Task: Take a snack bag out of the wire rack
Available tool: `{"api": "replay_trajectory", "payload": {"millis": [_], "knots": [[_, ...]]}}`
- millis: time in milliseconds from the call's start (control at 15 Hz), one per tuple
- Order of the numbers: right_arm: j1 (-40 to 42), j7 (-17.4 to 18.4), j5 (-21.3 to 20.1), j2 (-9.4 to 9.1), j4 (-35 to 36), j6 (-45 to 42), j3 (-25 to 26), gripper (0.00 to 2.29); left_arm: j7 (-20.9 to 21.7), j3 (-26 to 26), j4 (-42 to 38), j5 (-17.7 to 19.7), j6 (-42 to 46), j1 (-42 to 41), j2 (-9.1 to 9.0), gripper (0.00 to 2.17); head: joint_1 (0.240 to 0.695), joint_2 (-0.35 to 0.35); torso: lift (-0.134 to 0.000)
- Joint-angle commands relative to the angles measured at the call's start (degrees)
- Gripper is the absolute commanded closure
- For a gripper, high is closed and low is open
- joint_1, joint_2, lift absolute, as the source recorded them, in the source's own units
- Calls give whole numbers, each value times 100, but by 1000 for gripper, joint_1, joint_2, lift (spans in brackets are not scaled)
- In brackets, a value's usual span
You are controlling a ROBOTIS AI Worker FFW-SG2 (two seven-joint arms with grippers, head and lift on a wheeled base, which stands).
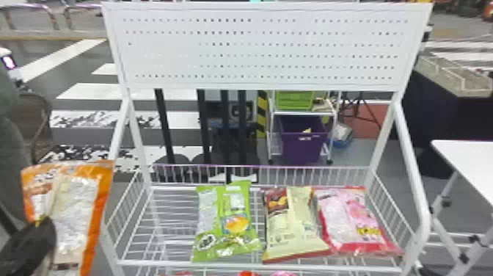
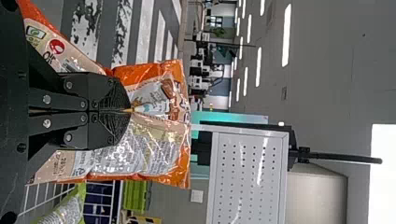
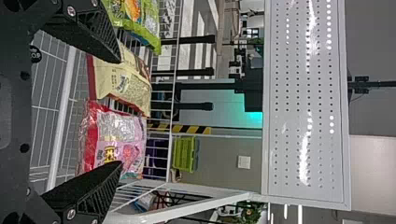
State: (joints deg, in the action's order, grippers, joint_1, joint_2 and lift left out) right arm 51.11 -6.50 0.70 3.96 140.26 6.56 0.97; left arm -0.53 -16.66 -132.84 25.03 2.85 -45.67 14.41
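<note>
Left pincer (image 2: 127, 110): closed on the orange snack bag (image 1: 75, 205), pinching a fold of its film between both flat fingers, with loose wrapper spreading to either side.
Orange snack bag: just outside the wire rack (image 1: 176, 262), beside its left side; the taking-out looks all but done.
Handling: light film over loose contents probably swings and creases, so the grip should be firm enough not to slip, yet gentle enough not to crush or split it.
Right pincer (image 3: 121, 111): open, fingers well apart, nothing between them; best left out of this step.
Wire rack: its side rim and left post (image 1: 119, 139) are the likely snags; draw the bag sideways and away before turning or lowering it, and support it from below before letting go.
Green bag (image 1: 236, 224), cream bag (image 1: 293, 229), pink bag (image 1: 352, 220): lying in the basket, left to right, to be left undisturbed.
Perforated panel (image 1: 256, 53): above the basket; a high swing could knock it.
Purple bin (image 1: 302, 141): farther back, out of the way.
</note>
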Motion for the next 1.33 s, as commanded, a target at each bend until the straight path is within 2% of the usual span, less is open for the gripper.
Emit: {"api": "replay_trajectory", "payload": {"millis": [0,467,600,667,867,933,1133,1267], "knots": [[-5,0,1,0,-16,-27,0,124,0,57,-14,-24,0,-12,0,1875,499,0,0],[-49,0,18,0,-69,-27,9,124,0,110,-58,-103,0,-38,-17,1875,499,0,0],[-304,18,132,52,-271,60,0,124,0,119,-75,-112,0,-56,-17,1875,499,0,0],[-638,35,255,149,-464,307,-18,124,9,154,-102,-139,0,-64,-17,1875,499,0,0],[-2000,255,625,720,-1237,922,-396,124,18,259,-128,-244,0,-73,-17,1875,499,0,0],[-2492,387,686,791,-1492,1344,-554,124,18,303,-119,-270,0,-64,-17,1875,499,0,0],[-3793,554,871,773,-2292,2293,-1046,127,18,391,-119,-350,0,-29,-17,1875,499,0,0],[-4522,562,1020,650,-3013,2557,-1292,127,18,400,-102,-367,-17,6,-17,1875,499,0,0]]}}
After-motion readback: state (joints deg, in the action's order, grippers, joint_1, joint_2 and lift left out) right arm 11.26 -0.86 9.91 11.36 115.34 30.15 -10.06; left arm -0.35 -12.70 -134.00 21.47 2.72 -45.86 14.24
